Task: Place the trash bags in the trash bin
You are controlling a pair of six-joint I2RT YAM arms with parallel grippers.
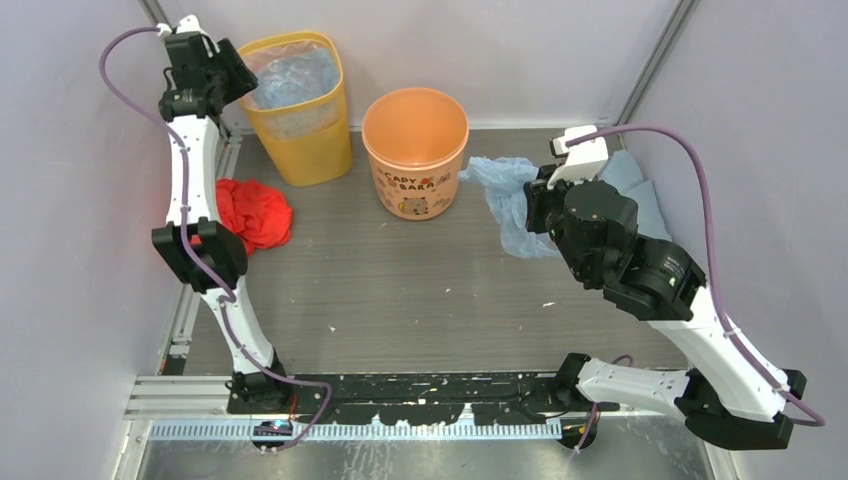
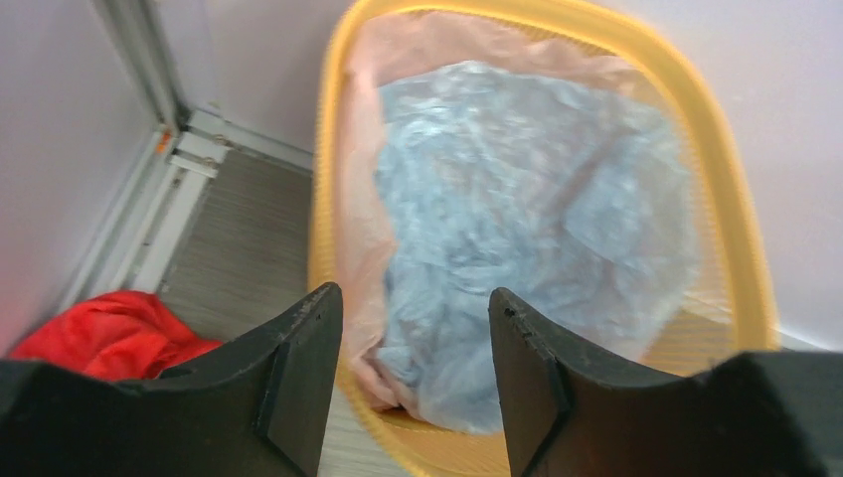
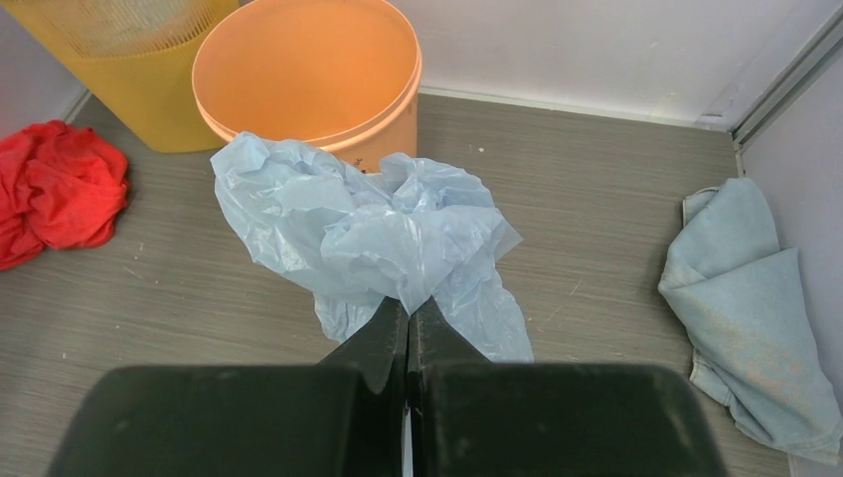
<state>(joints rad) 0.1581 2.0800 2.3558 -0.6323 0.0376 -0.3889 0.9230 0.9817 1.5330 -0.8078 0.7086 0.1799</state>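
The trash bin (image 1: pixel 415 190) is the yellow bin at the back left of the table, and the round orange bucket at the back middle holds nothing I can see. My right gripper (image 3: pixel 410 303) is shut on a crumpled pale blue trash bag (image 3: pixel 378 224). That bag (image 1: pixel 505 195) hangs just right of the orange bucket, well above the table. My left gripper (image 2: pixel 416 293) is open with nothing between its fingers. It hovers at the left rim of the yellow bin (image 2: pixel 741 248). Inside the yellow bin lies another pale blue trash bag (image 2: pixel 527 199) over a pinkish liner.
The yellow bin (image 1: pixel 310 150) stands left of the orange one against the back wall. A crumpled red bundle (image 1: pixel 255 212) lies on the table by the left arm. A folded light blue cloth (image 3: pixel 746 298) lies at the right wall. Walls close in left, back and right.
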